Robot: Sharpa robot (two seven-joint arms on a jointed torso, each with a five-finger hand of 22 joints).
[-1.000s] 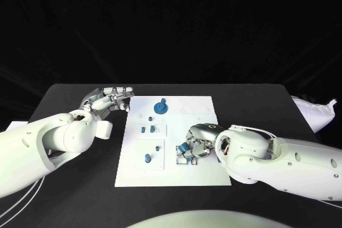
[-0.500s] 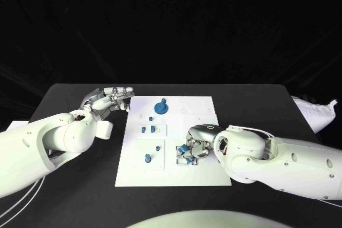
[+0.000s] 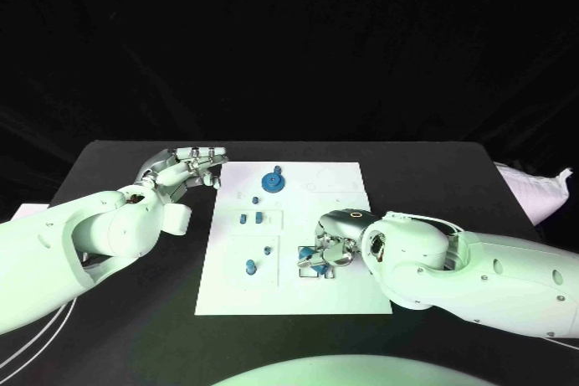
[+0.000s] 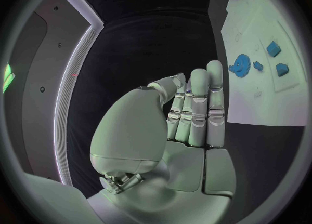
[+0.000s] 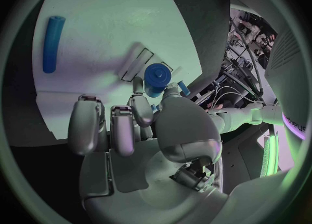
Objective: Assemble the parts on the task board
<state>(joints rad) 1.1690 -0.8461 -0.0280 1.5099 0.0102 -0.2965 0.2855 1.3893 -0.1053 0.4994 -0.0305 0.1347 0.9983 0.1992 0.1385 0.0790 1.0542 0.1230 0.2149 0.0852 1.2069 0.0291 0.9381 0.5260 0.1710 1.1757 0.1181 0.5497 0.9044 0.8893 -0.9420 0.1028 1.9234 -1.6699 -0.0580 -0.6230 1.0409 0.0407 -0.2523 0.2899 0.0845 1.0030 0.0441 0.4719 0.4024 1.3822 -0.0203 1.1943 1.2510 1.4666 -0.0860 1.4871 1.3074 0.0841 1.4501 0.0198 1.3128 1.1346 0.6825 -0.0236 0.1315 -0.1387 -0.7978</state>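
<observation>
The task board [image 3: 295,235], a white plate, lies in the middle of the black table [image 3: 434,177]. On it are small blue parts: a round gear [image 3: 274,182] near the far edge, two small blocks [image 3: 250,218] below it, a peg [image 3: 251,268] toward the near left, and a blue piece [image 3: 316,266] at the near middle under the right hand. The right hand [image 3: 335,245] is down on the board there, its fingers [image 5: 140,107] curled in around a short blue cylinder [image 5: 156,79] that is tilted over the board; whether they actually grip it I cannot tell. The right wrist view also shows a long blue rod [image 5: 52,43] lying on the board well apart from that hand. The left hand [image 3: 183,168] hovers just beside the board's far left corner, its fingers [image 4: 198,109] straight, side by side, holding nothing.
</observation>
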